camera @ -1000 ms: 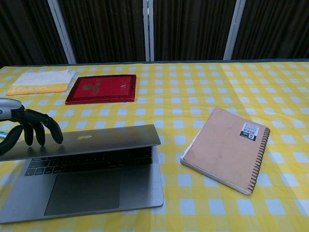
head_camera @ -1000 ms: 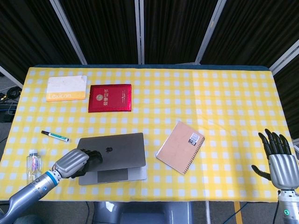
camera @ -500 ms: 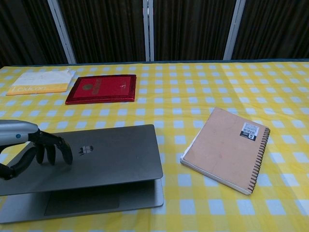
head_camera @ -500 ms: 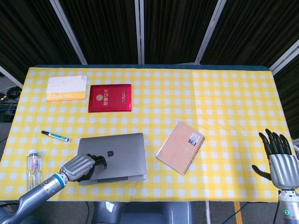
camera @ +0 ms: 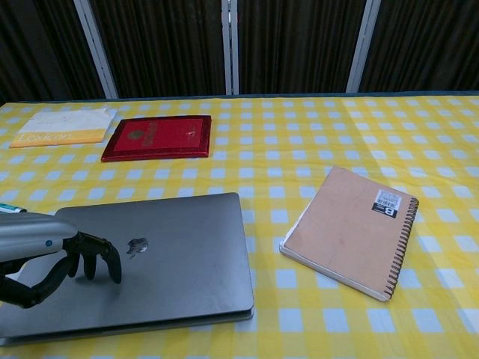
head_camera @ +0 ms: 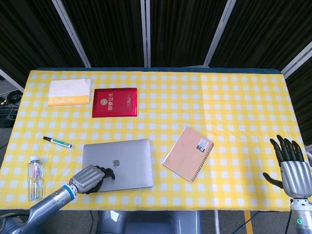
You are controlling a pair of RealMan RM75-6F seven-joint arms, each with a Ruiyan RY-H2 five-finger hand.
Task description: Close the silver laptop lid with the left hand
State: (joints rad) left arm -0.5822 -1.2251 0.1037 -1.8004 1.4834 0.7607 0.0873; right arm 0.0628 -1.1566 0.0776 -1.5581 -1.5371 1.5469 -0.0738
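Observation:
The silver laptop (head_camera: 122,163) (camera: 172,254) lies on the yellow checked table with its lid down flat on its base. My left hand (head_camera: 90,178) (camera: 56,258) rests on the lid's near left part, dark fingers (camera: 101,258) pressing on the surface beside the logo. My right hand (head_camera: 290,163) hovers at the table's right edge with fingers spread and nothing in it; the chest view does not show it.
A brown spiral notebook (head_camera: 188,153) (camera: 352,230) lies right of the laptop. A red booklet (head_camera: 115,102) (camera: 159,137) and a yellow-edged book (head_camera: 69,92) sit at the back left. A marker (head_camera: 57,142) and a small bottle (head_camera: 35,170) lie left of the laptop.
The lid has come down from partly raised to flat on the base. My left hand moved toward the near edge with it, staying on the lid. The right hand has not moved.

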